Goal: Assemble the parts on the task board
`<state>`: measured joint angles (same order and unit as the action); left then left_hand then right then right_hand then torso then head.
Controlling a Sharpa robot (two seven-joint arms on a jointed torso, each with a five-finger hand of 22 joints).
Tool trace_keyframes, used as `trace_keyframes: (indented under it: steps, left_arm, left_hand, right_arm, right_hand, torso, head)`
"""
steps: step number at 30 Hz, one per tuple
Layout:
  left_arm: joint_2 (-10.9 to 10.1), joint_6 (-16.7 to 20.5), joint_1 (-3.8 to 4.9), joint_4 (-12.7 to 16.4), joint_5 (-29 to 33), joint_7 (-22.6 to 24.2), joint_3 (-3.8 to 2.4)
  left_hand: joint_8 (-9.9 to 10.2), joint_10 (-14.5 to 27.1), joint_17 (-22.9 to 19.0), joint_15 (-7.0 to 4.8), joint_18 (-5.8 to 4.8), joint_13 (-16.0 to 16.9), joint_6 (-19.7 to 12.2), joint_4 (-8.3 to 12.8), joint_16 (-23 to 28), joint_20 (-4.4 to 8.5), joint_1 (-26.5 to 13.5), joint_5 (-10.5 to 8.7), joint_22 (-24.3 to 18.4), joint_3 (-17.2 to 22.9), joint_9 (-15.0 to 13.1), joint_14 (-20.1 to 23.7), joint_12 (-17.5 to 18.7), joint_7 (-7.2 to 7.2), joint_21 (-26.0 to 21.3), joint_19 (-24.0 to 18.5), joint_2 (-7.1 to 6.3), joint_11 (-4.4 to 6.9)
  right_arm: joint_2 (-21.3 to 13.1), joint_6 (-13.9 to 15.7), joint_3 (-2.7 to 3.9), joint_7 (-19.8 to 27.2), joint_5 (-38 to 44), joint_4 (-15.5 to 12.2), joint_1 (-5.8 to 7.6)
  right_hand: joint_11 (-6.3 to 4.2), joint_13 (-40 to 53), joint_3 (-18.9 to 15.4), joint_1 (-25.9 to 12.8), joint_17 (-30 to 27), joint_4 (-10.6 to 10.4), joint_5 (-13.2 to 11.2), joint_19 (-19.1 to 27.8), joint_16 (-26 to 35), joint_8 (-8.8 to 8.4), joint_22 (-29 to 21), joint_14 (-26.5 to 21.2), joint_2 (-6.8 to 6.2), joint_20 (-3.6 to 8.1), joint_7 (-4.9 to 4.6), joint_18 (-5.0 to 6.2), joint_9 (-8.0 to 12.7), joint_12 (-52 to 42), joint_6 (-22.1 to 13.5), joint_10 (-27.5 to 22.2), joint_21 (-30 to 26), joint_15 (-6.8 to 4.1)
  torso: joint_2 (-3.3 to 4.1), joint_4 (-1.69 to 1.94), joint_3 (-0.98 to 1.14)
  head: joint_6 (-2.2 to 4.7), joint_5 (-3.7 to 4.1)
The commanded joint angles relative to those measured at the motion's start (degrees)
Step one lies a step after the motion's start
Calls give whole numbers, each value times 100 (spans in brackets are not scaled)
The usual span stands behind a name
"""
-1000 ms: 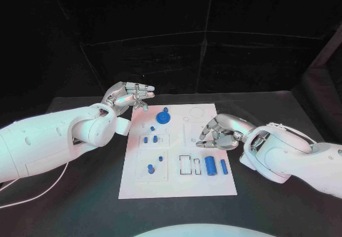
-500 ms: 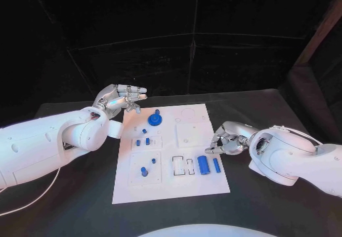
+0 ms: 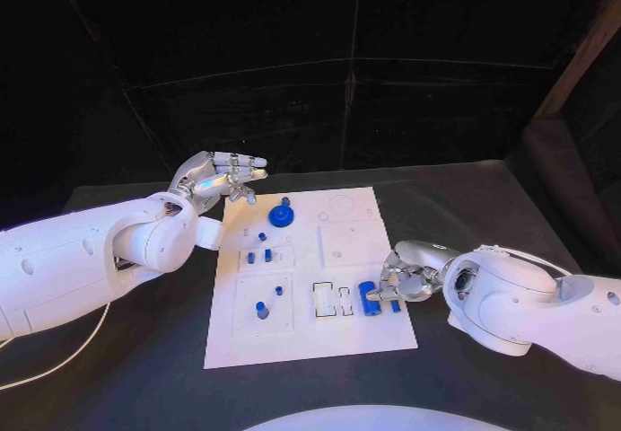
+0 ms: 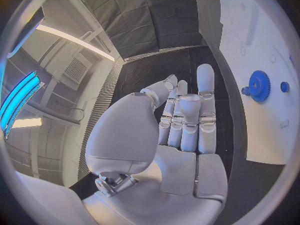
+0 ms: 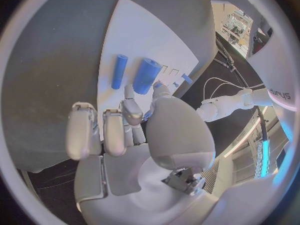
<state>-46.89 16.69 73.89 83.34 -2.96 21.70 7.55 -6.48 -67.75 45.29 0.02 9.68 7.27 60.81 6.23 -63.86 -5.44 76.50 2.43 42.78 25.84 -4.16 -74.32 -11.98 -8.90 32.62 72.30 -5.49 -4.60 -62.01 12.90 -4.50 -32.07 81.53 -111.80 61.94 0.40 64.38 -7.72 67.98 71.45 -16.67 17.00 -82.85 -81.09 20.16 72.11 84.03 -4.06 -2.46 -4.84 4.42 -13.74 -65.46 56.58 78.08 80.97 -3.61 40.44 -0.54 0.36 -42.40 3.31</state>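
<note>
The right hand (image 3: 406, 280), holding nothing with fingers partly curled, hovers at the thick blue cylinder (image 3: 368, 298) lower right on the task board (image 3: 356, 242), seemingly ready to grasp it. The left hand (image 3: 223, 175) waits open, upper left, apparently clearing space.

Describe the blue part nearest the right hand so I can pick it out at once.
On the white task board, look at the edge nearest the right hand. Two blue cylinders lie side by side there, by its fingertips. The thick cylinder is the fatter one, farther from the edge than the thin cylinder.
</note>
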Motion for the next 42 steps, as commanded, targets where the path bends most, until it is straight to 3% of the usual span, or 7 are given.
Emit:
trace_keyframes:
  steps: [1, 13, 21, 24, 31, 38, 42]
  left_arm:
    - [-5, -65, 8, 7, 14, 28, -4]
    - [-17, -69, 8, 16, 14, 27, -4]
    - [-32, -70, 8, 22, 14, 25, -4]
    - [-35, -73, 8, 24, 14, 24, -4]
    - [-48, -75, 8, 30, 14, 23, -4]
    - [-47, -80, 8, 29, 14, 23, -4]
    - [-44, -83, 7, 27, 14, 23, -4]
  left_hand:
    - [-15, 29, -5, -14, 67, 6, -26, -3, 33, 3, 1, 33, -6, -24, 8, 41, -20, -15, -28, -33, 56, -4]
    - [-15, 29, -5, -14, 67, 6, -26, -3, 33, 3, 1, 33, -6, -24, 8, 41, -20, -15, -28, -33, 56, -4]
    - [-15, 29, -5, -14, 67, 6, -26, -3, 33, 3, 1, 33, -6, -24, 8, 41, -20, -15, -28, -33, 56, -4]
    - [-15, 29, -5, -14, 67, 6, -26, -3, 33, 3, 1, 33, -6, -24, 8, 41, -20, -15, -28, -33, 56, -4]
    - [-15, 29, -5, -14, 67, 6, -26, -3, 33, 3, 1, 33, -6, -24, 8, 41, -20, -15, -28, -33, 56, -4]
    - [-15, 29, -5, -14, 67, 6, -26, -3, 33, 3, 1, 33, -6, -24, 8, 41, -20, -15, -28, -33, 56, -4]
    - [-15, 29, -5, -14, 67, 6, -26, -3, 33, 3, 1, 33, -6, -24, 8, 41, -20, -15, -28, -33, 56, -4]
  right_arm:
    - [58, -123, 1, -82, 309, 4, -49]
    - [288, -294, 1, -98, 533, 195, -149]
    - [451, -349, 1, -117, 618, 365, -230]
    - [486, -292, 1, -118, 627, 381, -246]
    - [419, 150, 3, -97, 524, 236, -258]
    - [263, 804, 6, 17, 115, -42, -258]
    - [223, 1084, 8, 96, -129, -183, -257]
  right_hand:
    - [-6, 13, -35, -54, 12, -3, -38, -26, -28, 31, 9, 301, -12, -17, -3, -85, -9, -42, -37, 26, 20, -6]
    - [-10, 38, -56, -64, 32, -5, -18, -32, -39, 54, 27, 303, 11, -15, 1, -89, -30, -50, -38, 27, 28, -9]
    - [-14, 107, -99, 24, 47, 13, 192, -32, -49, 120, 37, 302, 110, -10, 4, -90, -99, -48, -86, 20, 32, -13]
    - [-18, 142, -118, 128, 57, 25, 372, -32, -55, 160, 42, 302, 158, -8, 7, -90, -139, -40, -106, 20, 33, -16]
    - [-26, 200, -132, 263, 98, 32, 607, -43, -77, 208, 72, 308, 273, -2, 12, -95, -191, -35, -124, 36, 48, -22]
    - [-34, 248, -162, 402, 135, 41, 922, -56, -97, 235, 102, 313, 335, 10, 20, -100, -232, -19, -130, 55, 64, -32]
    - [-38, 271, -182, 457, 148, 37, 1131, -61, -104, 240, 113, 315, 362, 14, 23, -102, -249, -5, -132, 66, 70, -36]
  torso:
    - [10, -2, -3]
    - [7, 5, -9]
    - [9, 6, -7]
    - [2, -1, -10]
    - [6, -19, -2]
    - [-1, -2, -16]
    - [2, 5, -11]
  head:
    - [16, -6]
    - [16, -6]
    - [16, -36]
    - [3, -44]
    - [-8, -67]
    - [-20, -53]
    - [-29, -70]
